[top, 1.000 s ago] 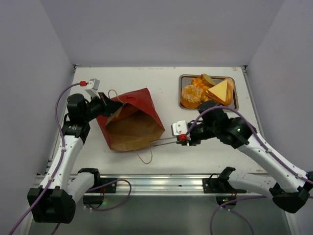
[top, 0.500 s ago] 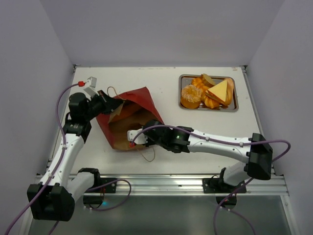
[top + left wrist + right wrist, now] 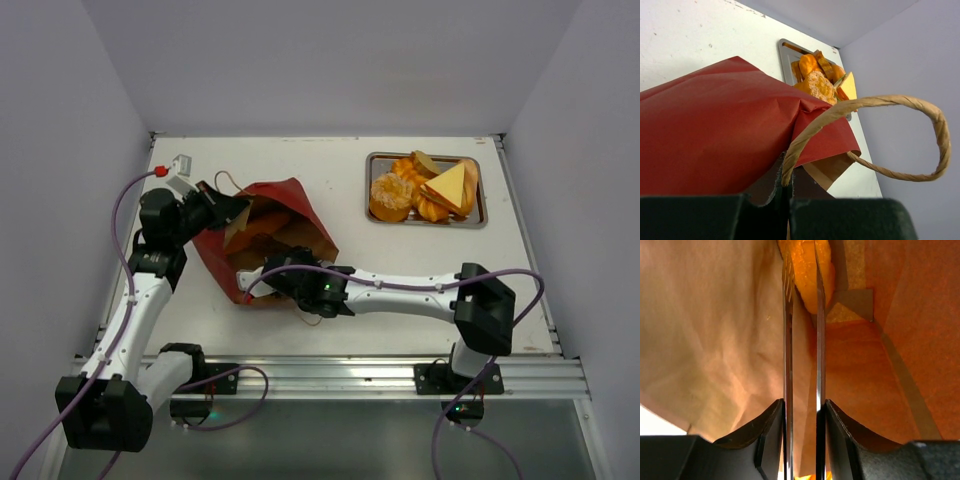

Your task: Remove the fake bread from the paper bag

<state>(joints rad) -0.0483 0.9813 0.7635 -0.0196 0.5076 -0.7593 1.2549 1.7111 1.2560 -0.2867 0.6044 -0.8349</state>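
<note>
Reaching low across the table (image 3: 420, 250), your R arm (image 3: 400, 291) lies nearly flat: elbow by its base at the near edge, forearm stretched left, wrist at the mouth of the paper bag (image 3: 295, 200). The right pincer (image 3: 803, 260) is inside the bag. Wrist cam shows its two thin fingers (image 3: 788, 340) running parallel w/ only a slim gap and brown kraft walls on both sides. The tips are at an orange fake bread (image 3: 826, 267) deep by the bag's bottom fold. Can't tell whether they clamp the bread or just sit against it.

Your L arm (image 3: 135, 300) rises from its base, elbow bent, wrist turned toward the bag's far-left corner. The left pincer (image 3: 790, 212) is clenched on the bag's rim, right where a looped paper handle (image 3: 900, 107) attaches, and holds that edge off the table. The bag lies on its side, left of centre, mouth gaping toward the near right. A metal tray (image 3: 480, 170) w/ other fake breads (image 3: 420, 190) sits far right, well apart from the bag.
</note>
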